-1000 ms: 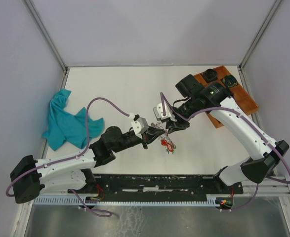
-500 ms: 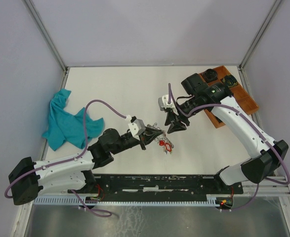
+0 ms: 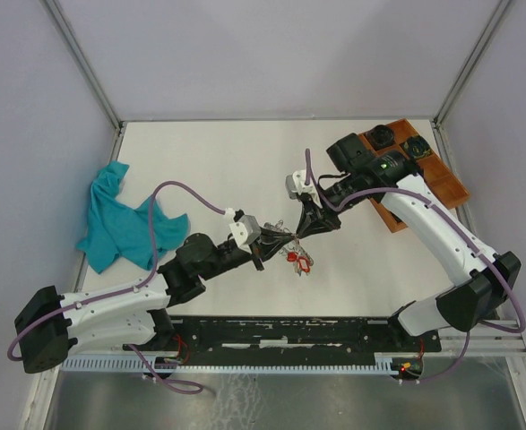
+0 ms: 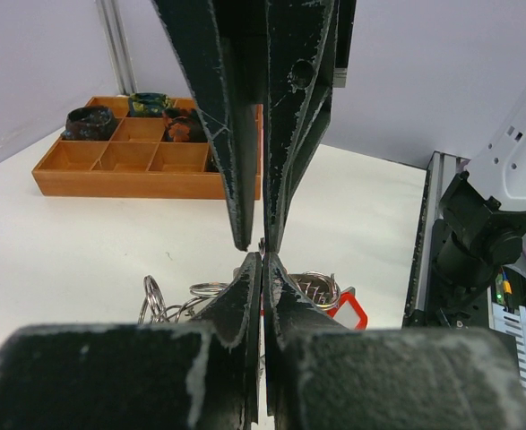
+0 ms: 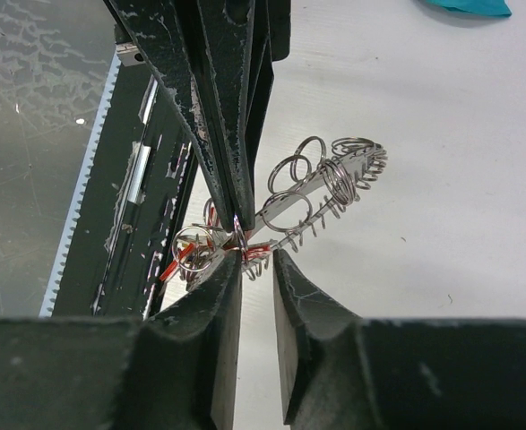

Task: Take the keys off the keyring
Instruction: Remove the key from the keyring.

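Change: a second ago the right end effector (image 3: 304, 228) was on the bundle. It then backed off toward the tray (image 4: 146, 159) with its jaws wide, and now it's back in at the bundle with the jaws narrowed again. So that looks like a re-grasp, not a finished pull. No key lies apart on the surface (image 3: 209, 161), so likely nothing is off yet. The left end effector (image 3: 276, 242) stayed pinched together the whole time, clamped on the keyring (image 5: 334, 179) where the small rings crowd; the exact wire it has can't be made out. The left arm drifted slightly left, and the bundle went with it. In the right wrist view the right jaws stand a narrow gap apart with a ring and a red bit at their tips, not visibly clamped on anything. The keys (image 3: 298, 261) hang with red tags under the point where the two end effectors meet, mid-surface and near the front, all apparently attached. The coiled keyring sticks out sideways beyond the left tips. Cloth (image 3: 119, 224) is far left, untouched. Writing: none readable. No brand marks or labels show on the arms, tags or tray; the key faces are too small and blurred to read.
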